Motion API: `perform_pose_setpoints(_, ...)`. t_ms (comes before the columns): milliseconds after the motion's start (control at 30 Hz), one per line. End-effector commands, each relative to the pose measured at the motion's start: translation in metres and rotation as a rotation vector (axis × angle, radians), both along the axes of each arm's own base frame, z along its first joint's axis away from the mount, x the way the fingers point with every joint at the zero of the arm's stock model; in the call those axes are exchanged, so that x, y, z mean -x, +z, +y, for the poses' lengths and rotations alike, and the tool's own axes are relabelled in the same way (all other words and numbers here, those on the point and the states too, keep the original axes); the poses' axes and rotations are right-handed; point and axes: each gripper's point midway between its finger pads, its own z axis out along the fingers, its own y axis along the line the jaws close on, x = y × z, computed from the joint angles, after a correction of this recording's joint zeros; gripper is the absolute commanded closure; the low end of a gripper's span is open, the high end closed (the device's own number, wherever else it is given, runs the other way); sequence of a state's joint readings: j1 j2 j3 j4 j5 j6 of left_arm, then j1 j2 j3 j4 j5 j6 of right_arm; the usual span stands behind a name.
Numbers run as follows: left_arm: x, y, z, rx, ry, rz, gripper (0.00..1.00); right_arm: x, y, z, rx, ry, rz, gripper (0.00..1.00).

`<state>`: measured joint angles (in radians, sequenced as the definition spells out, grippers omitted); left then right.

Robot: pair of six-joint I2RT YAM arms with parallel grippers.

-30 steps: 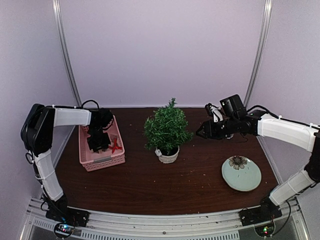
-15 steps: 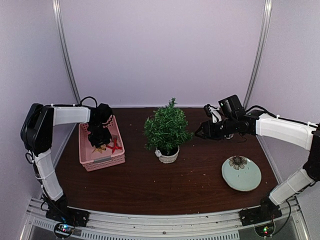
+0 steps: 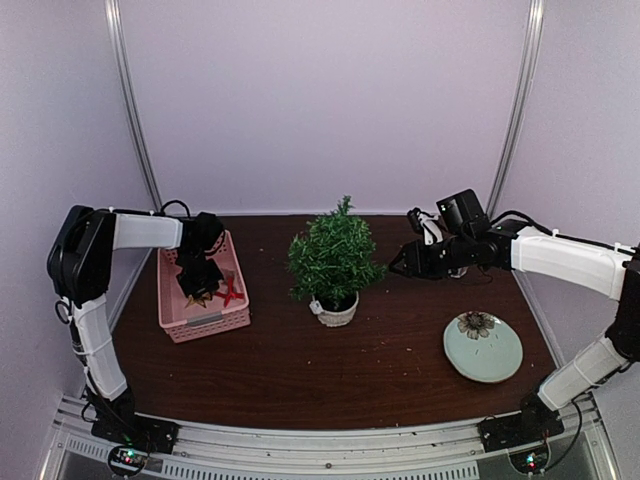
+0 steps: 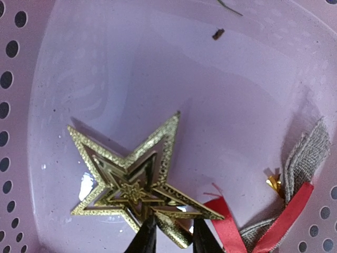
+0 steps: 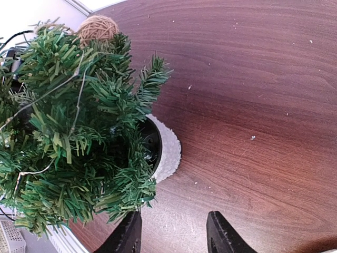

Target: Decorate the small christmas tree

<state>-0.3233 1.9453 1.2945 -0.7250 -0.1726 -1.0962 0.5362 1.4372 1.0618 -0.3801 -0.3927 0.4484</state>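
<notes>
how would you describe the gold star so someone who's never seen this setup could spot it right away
On the left of the dark table, beside the small christmas tree, sits a pink basket. On its floor lies the gold star, one point between the tips of the left gripper. It is the only glittery five-pointed piece; its neighbour is a red-and-burlap bow.

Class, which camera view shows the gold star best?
Left wrist: the gold star is large and sharp, one point between the fingers of the left tool. Top external shows only a gold speck in the pink basket; right wrist shows none of it.
</notes>
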Motion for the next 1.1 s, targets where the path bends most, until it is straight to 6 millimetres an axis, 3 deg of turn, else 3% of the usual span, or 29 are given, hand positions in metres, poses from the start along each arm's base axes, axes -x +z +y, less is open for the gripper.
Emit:
perform_pose_setpoints(0,0.031,-0.02,0.01,0.005,0.035,0.111,0.78,-0.008,0.014,0.002,-0.024,-0.005,-0.035,0.56)
perform_pose_setpoints(300,0.039,-0.006,0.017,-0.047,-0.072,0.146,0.81,-0.007,0.016,0.0,-0.027,-0.01,-0.043,0.56)
perform_pose_setpoints(500,0.057,-0.025,0.026,-0.039,-0.076,0.211,0.8,-0.006,0.018,-0.002,-0.03,-0.017,-0.051,0.56)
perform_pose_setpoints(733,0.029,-0.021,0.026,-0.039,-0.156,0.109,0.73,-0.005,0.022,-0.002,-0.037,-0.02,-0.057,0.56)
perform_pose_setpoints(1067,0.017,-0.029,0.034,-0.011,-0.135,0.088,0.72,-0.006,0.025,-0.002,-0.041,-0.025,-0.064,0.56)
